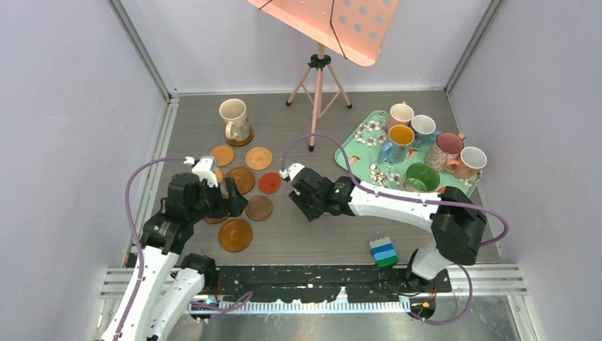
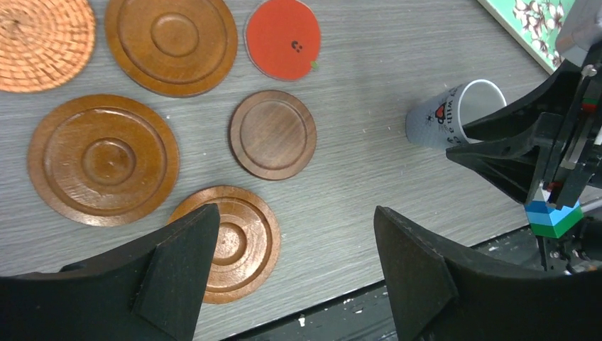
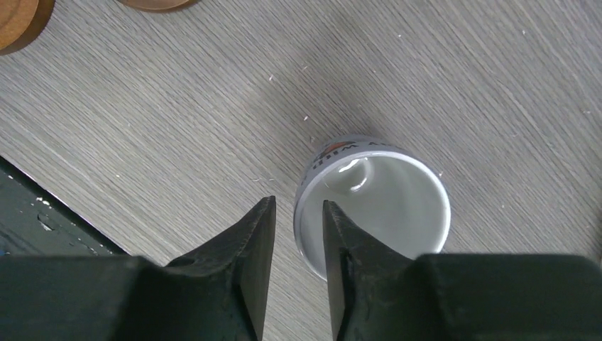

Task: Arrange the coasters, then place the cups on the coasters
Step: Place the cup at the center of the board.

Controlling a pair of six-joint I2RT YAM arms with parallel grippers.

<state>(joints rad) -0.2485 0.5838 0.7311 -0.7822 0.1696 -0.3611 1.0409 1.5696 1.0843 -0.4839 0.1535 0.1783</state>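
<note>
As the right pincer (image 3: 297, 206) straddles the mug (image 3: 383, 206) rim unclamped, left pincer (image 2: 294, 213) spread, we judge: regrip, move onto coaster (image 2: 272, 133).

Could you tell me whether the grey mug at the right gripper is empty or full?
Empty: the grey printed ceramic mug shows only a bare white inside from above.

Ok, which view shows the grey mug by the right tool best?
Right wrist: the grey mug seen from above, white inside clear. Left wrist shows its printed side, small. Top external hides it under the right tool.
</note>
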